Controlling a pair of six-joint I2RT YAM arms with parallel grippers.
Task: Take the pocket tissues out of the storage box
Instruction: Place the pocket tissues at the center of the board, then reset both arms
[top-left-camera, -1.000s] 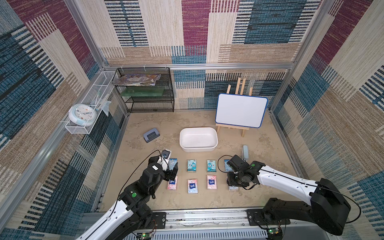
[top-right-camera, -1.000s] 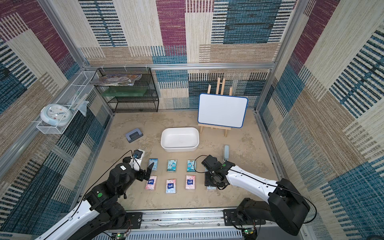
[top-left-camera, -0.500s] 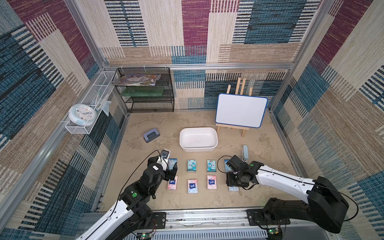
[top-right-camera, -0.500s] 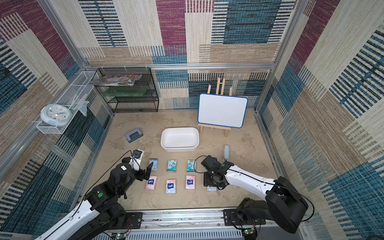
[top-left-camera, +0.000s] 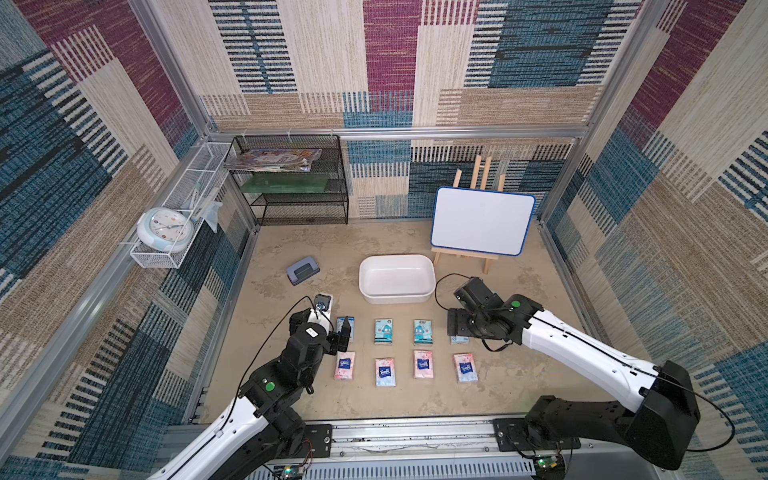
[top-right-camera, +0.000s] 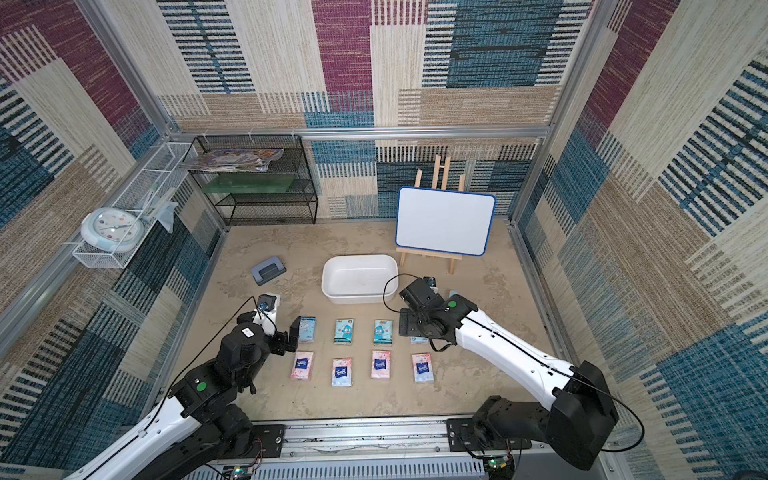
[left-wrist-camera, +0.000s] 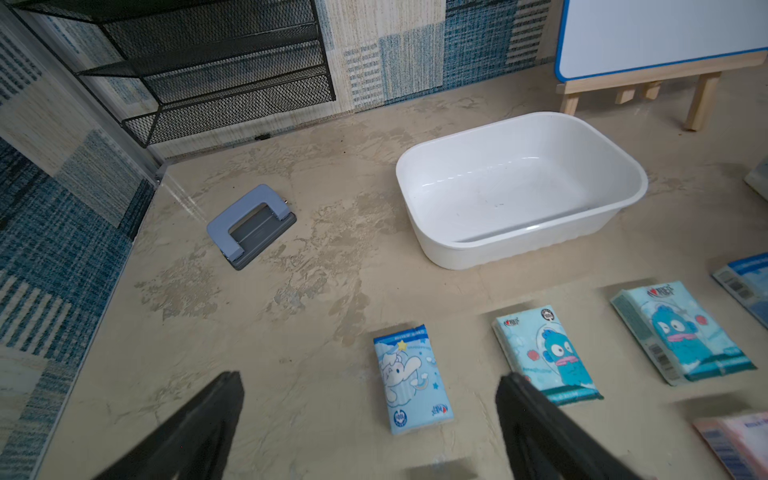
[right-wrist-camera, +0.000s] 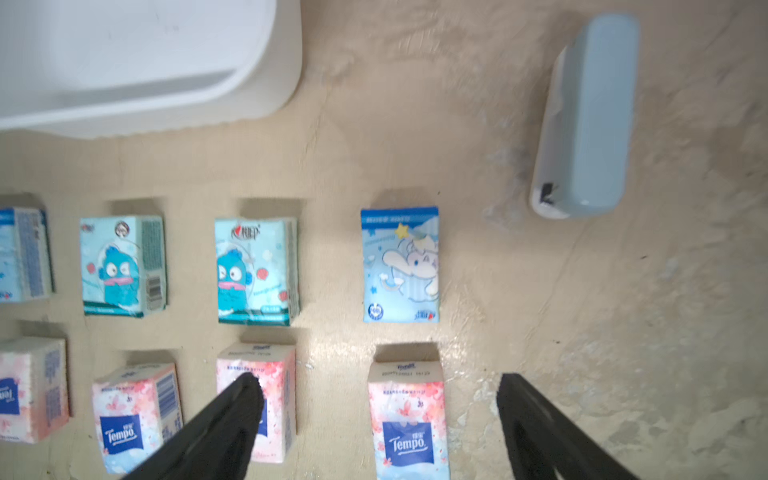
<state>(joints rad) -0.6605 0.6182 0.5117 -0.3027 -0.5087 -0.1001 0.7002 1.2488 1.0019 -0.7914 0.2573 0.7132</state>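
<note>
Midway across the tabletop, the storage box sits upright: white, low-walled. Nearer me, my left pincer hangs over the left end of the packet rows and my right pincer over the right end, both with fingers spread wide and gripping nothing. All eight pocket tissues lie flat outside the box — cartoon row next to it, logo row closest to me.
</note>
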